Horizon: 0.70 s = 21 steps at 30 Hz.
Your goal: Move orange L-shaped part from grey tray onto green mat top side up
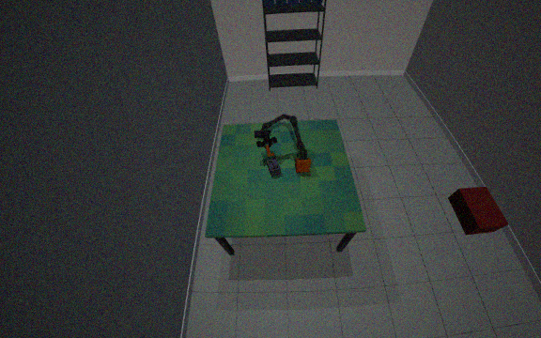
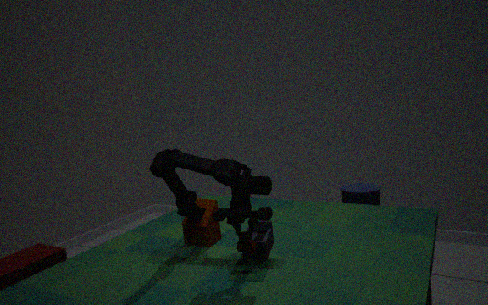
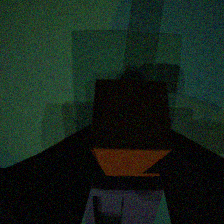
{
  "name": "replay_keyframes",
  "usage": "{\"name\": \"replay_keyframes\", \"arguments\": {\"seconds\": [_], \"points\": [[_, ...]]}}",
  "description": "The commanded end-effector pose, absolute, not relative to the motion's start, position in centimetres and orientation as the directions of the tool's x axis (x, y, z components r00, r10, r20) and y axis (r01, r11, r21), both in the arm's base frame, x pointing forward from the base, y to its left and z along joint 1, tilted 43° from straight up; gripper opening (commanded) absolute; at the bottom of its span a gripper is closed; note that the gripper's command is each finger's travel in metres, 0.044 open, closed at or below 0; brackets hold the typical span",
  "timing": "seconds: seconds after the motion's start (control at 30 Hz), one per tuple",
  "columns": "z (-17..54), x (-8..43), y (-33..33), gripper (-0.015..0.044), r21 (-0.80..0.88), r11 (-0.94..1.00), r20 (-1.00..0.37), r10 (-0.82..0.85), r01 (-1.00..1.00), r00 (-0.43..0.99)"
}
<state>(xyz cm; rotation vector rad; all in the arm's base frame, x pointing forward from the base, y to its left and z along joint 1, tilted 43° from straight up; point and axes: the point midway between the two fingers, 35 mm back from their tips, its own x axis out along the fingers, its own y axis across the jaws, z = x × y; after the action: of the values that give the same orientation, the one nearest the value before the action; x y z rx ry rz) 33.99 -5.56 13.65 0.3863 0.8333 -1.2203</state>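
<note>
My gripper (image 1: 267,144) (image 3: 127,132) is shut on the orange L-shaped part (image 1: 268,151) (image 3: 127,162) and holds it in the air, hanging down from the fingers. The grey tray (image 1: 274,169) (image 2: 261,243) stands on the green mat (image 1: 261,207) (image 2: 333,254), just below and a little in front of the gripper. In the wrist view the part's orange end shows between the dark fingers, and a piece of the tray (image 3: 125,206) shows at the bottom edge. The scene is very dim, and the part is hard to make out in the exterior view.
An orange block (image 1: 303,165) (image 2: 199,235) sits at the arm's base, right of the tray. A red box (image 1: 477,209) (image 2: 17,260) lies on the floor. A black shelf (image 1: 294,47) stands at the far wall. A dark cylinder (image 2: 360,193) stands beyond the table.
</note>
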Motion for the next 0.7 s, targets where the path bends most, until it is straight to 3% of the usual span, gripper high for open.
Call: {"name": "replay_keyframes", "arguments": {"seconds": [0.0,0.67], "points": [[13.2,34.0,-6.2,0.0000,-0.167,0.326,-0.734,-0.671,0.931,0.103],[10.9,34.3,-8.3,0.0000,-0.167,0.325,-0.733,-0.672,0.931,0.103]]}}
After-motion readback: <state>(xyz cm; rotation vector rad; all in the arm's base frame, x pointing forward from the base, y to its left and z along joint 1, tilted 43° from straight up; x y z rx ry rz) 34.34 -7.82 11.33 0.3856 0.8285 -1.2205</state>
